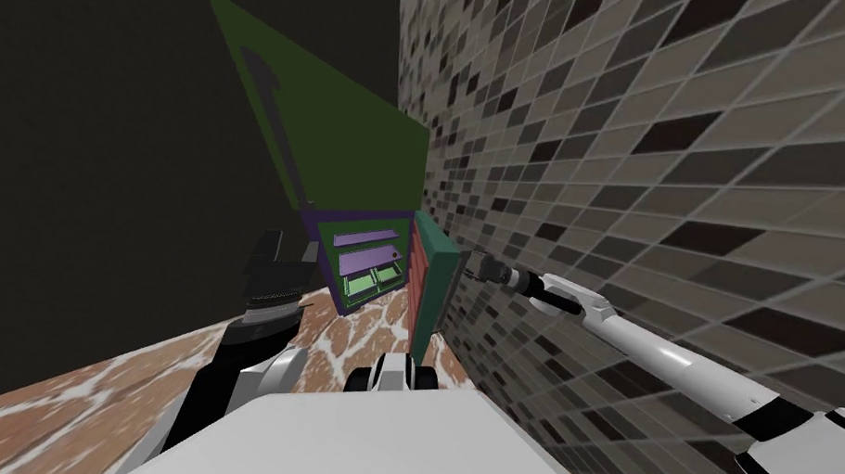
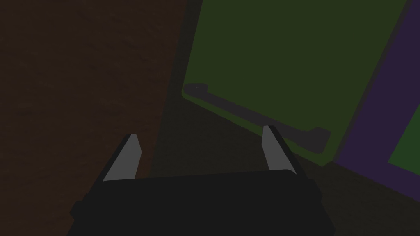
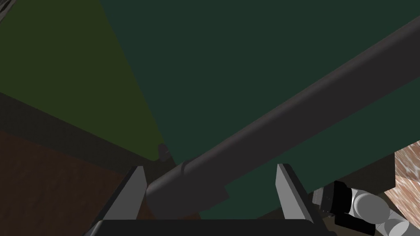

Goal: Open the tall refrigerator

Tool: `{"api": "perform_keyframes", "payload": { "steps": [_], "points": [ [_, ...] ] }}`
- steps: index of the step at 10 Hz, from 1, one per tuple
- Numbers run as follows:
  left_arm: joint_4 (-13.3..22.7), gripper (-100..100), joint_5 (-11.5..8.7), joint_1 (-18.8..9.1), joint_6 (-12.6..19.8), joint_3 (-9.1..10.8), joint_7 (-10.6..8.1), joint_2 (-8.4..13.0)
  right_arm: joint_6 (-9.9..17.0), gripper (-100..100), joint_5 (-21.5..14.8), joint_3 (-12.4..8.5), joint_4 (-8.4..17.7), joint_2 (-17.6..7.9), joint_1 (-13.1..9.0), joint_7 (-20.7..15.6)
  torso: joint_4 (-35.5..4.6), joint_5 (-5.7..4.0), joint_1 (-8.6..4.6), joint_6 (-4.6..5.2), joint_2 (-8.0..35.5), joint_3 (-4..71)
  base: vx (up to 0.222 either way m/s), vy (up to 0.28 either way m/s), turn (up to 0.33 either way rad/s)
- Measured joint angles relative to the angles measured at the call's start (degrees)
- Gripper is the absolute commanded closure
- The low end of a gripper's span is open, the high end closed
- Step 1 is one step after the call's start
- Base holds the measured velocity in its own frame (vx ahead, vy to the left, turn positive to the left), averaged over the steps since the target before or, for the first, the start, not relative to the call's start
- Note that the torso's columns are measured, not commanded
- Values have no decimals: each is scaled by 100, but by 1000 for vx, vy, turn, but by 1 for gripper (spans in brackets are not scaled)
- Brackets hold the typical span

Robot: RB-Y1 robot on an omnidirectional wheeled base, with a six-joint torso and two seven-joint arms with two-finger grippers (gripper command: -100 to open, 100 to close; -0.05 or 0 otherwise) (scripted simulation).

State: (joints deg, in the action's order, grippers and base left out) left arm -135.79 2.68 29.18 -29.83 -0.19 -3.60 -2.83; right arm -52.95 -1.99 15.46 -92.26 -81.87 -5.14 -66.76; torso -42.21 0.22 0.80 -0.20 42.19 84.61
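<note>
Refrigerator (image 1: 368, 263) stood against the tiled wall (image 1: 659, 153) in the head view, on the brown and white mottled floor (image 1: 349, 331), with only the lower door swung out and its purple-framed inside showing purple shelves (image 1: 367, 239) and green drawers. The big green upper door (image 1: 344, 140) carried a long dark handle (image 1: 275, 122), and the smaller teal lower door (image 1: 438, 277) was seen nearly edge-on, its inner face reddish. The right arm (image 1: 645, 347) reached along the wall with the right claw (image 1: 479, 269) at the outer face of the teal door, while the dark left arm (image 1: 263, 297) hung just beside the purple frame. In the left wrist view, which was dim, the left claw (image 2: 199, 153) had its fingers (image 2: 123, 159) apart and holding nothing, pointed at the green door (image 2: 295, 61) and its dark handle (image 2: 254, 119), with one fingertip overlapping the bar, though whether it touched could not be told. In the right wrist view, the right claw (image 3: 211, 192) had its fingers (image 3: 133, 192) apart on either side of the lower end of the teal door's dark bar handle (image 3: 287, 114), not pressed on it.
</note>
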Motion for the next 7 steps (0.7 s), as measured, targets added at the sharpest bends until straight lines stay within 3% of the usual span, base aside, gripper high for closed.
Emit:
{"api": "perform_keyframes", "payload": {
  "steps": [2,3,4,7],
  "points": [
    [0,0,0,-1,0,-2,0,-1,77,-100,115,-92,-66,-213,-78,239,-21,8,-7,6,33,-19,-14,35,-20],
    [0,0,0,-1,0,-2,0,-2,97,-100,226,-222,-170,-357,5,304,-21,-3,-39,14,37,-22,-5,17,1],
    [0,0,0,-1,0,-2,0,-1,100,0,240,-241,-185,-373,13,315,-13,-21,-78,19,22,-14,-2,9,1],
    [0,0,0,0,0,-1,0,-1,100,0,239,-239,-184,-372,11,314,-5,-25,-89,20,3,0,-1,2,0]
  ]
}}
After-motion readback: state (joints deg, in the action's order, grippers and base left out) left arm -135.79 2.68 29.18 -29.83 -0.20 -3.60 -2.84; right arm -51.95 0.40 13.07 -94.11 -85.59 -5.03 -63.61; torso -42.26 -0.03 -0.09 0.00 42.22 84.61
